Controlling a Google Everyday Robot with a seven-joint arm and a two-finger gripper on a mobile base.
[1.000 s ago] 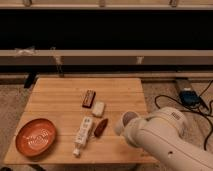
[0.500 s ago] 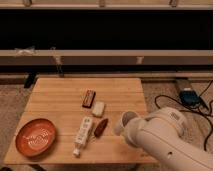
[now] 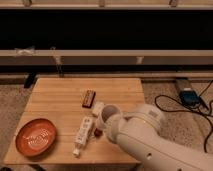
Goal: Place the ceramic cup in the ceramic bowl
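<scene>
So the small white cylindrical ceramic cup (image 3: 106, 115) with the greyish inside is right at the tip of the big white robot arm (image 3: 150, 137), just about centre frame, above the light wooden table (image 3: 60, 95). The gripper (image 3: 108, 118) is at that same spot, mostly tucked behind the cup. From the way the cup rides on the arm tip, I read it as clenched on the cup, with the cup's mouth tilted toward the left of the frame.

The wide shallow orange-red ceramic bowl (image 3: 36, 137) with pale swirls is in the lower left of the frame, near the table's front-left corner and well apart from the cup. So this looks like the carry step, with the drop-off not yet done.

How I'd do it: travel left with the cup high enough to pass over the long white remote-like stick (image 3: 82, 134) and the small red object (image 3: 98, 132), which both lie between cup and bowl. The small brown bar (image 3: 89, 98) and little white block (image 3: 98, 108) sit further up the frame, off that path. Stop over the bowl's middle, not its rim, level the cup, lower it until it's nearly on the bottom, then let go. It's ceramic on ceramic, so a drop from height could chip it or tip it over.
</scene>
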